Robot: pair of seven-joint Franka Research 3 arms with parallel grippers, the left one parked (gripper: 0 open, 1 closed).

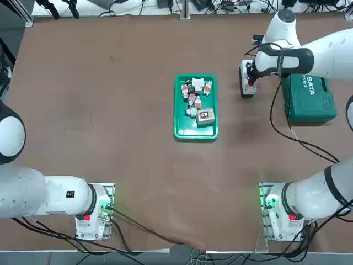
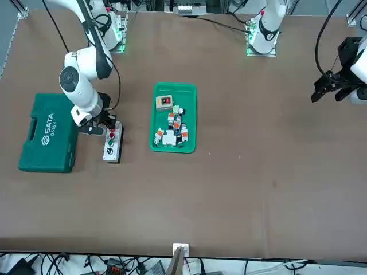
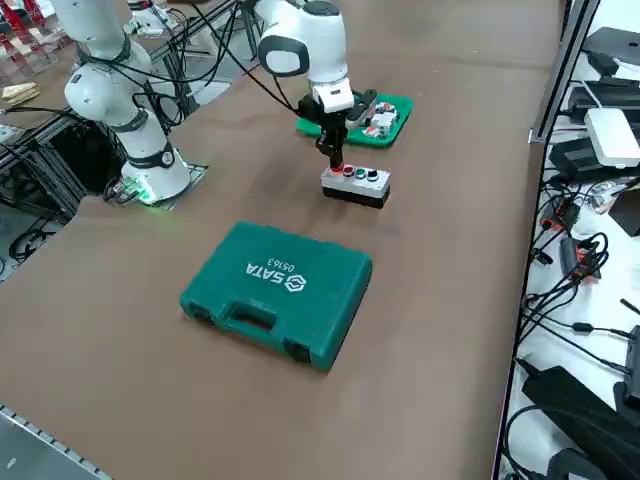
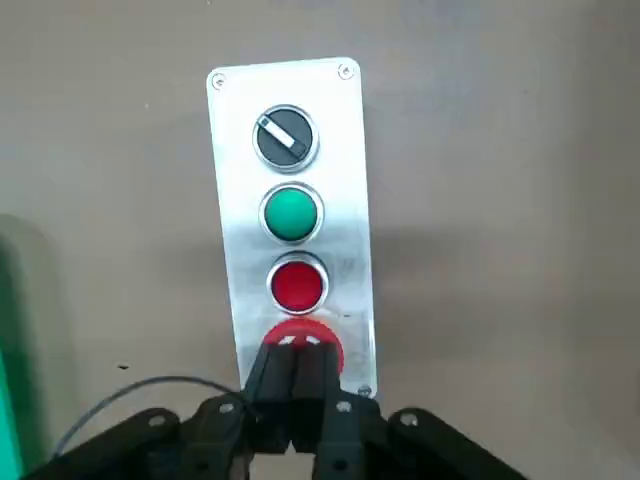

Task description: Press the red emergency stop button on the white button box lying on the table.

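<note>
Right end effector [image 4: 298, 352]: nearest the camera in the right wrist view, its fingers shut together with nothing between them, tips over the big red stop knob.
Red emergency stop button [image 4: 304, 327]: at the end of the box's button row, partly hidden by the fingertips; contact or pressing cannot be told.
White button box [image 4: 345, 230]: button face up, carrying a black selector [image 4: 285, 138], a green button [image 4: 291, 213] and a smaller red button [image 4: 298, 286] in line with the stop.
Table [image 1: 138, 165]: in the top view, brown and matte, with the box on it between the green tray [image 1: 196, 132] and the green toolcase [image 1: 311, 107].
Tray load: small red-and-white parts [image 1: 191, 96] and a grey boxed switch [image 1: 206, 116].
Toolcase: in the front view, closed and lying flat, near the box.
Box end: in the right side view, the end effector points down at the stop, the tray lying beyond.
</note>
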